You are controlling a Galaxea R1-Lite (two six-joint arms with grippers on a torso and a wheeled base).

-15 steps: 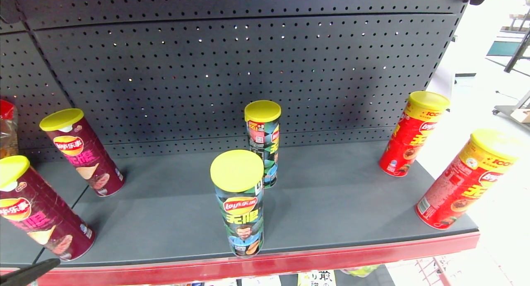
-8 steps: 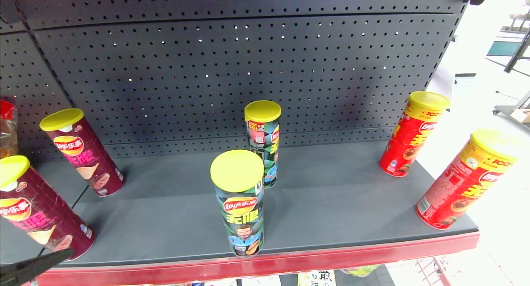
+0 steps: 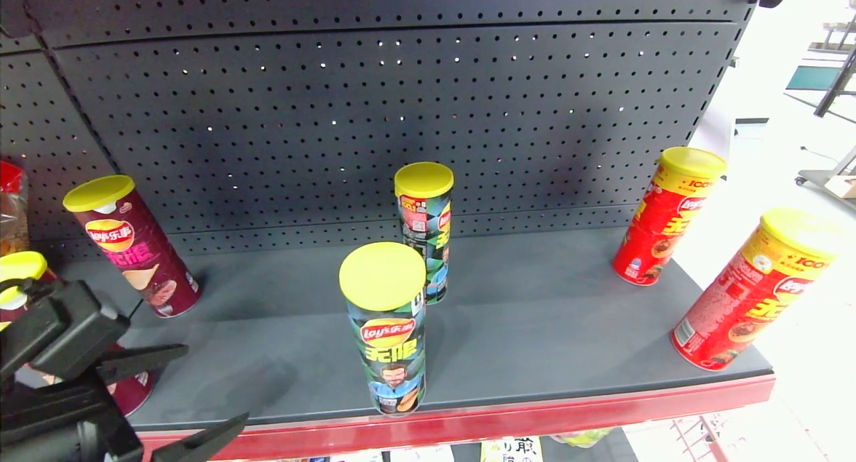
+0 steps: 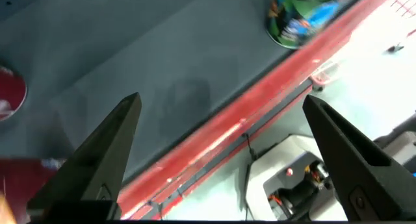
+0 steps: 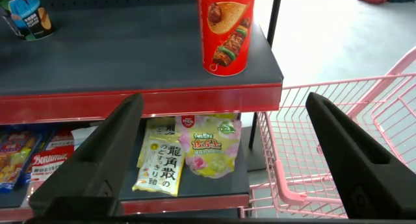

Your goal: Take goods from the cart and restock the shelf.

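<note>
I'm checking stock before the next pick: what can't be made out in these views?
Head view: front maroon chip can, mostly behind the left hand.
Head view: snack bag, cut by the left edge.
Left wrist view: green chip can, blurred, cut by the picture's edge.
Right wrist view: pink cart, cut by the edge; its load cannot be told.

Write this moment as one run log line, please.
left gripper: open, empty, at front maroon cylindrical can | right gripper: open, empty, facing dark grey metal shelf | pink wire cart: beside right gripper
</note>
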